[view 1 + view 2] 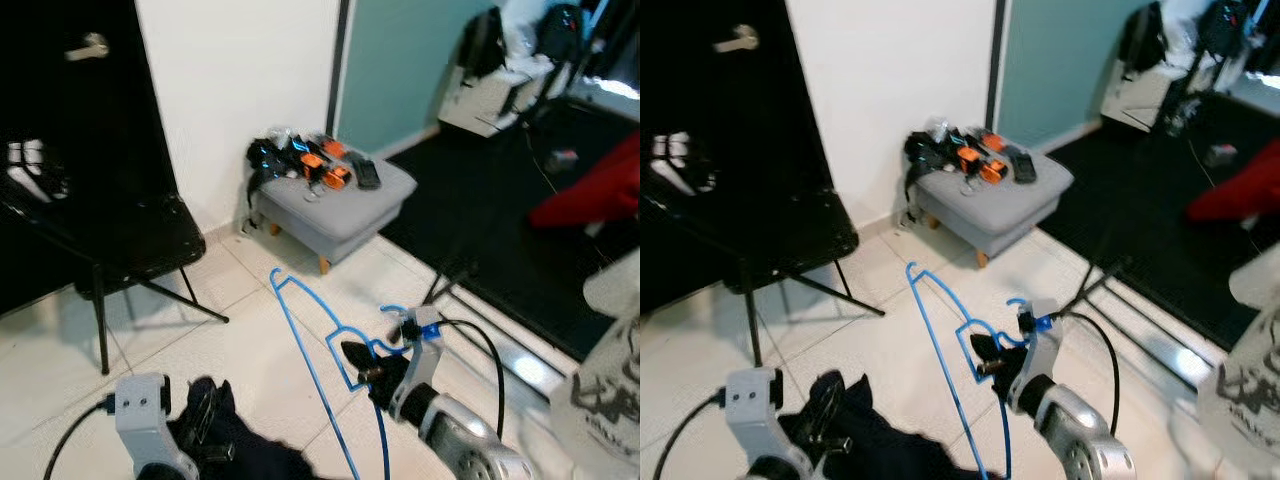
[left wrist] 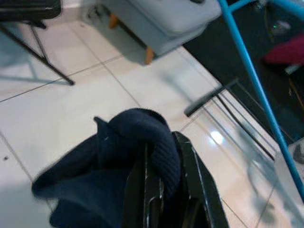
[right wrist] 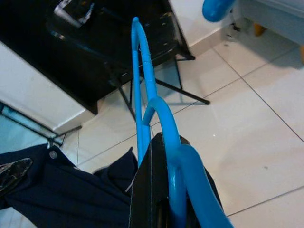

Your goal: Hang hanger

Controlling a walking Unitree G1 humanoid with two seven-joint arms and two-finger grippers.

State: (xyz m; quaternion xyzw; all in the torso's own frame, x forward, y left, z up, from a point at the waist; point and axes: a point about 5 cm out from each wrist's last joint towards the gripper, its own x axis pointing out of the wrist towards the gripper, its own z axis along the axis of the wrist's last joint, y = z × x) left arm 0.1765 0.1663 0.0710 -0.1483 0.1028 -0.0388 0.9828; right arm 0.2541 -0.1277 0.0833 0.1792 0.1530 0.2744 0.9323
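Observation:
A blue plastic hanger point(image 1: 310, 340) stands up over the white tiled floor, its hook point(image 1: 393, 313) near my right wrist. My right gripper point(image 1: 362, 362) is shut on the hanger close to its neck; the right wrist view shows the blue bar point(image 3: 172, 156) clamped between the black fingers. A dark navy garment point(image 1: 235, 445) hangs low at the front. My left gripper point(image 1: 200, 420) is shut on a fold of that cloth point(image 2: 137, 142), seen bunched over the fingers in the left wrist view.
A black folding chair point(image 1: 110, 240) stands at the left by a dark door. A grey footstool point(image 1: 335, 200) with orange and black items sits against the white wall. A black stand leg point(image 1: 445, 280) and dark carpet lie to the right. A white T-shirt is at the far right.

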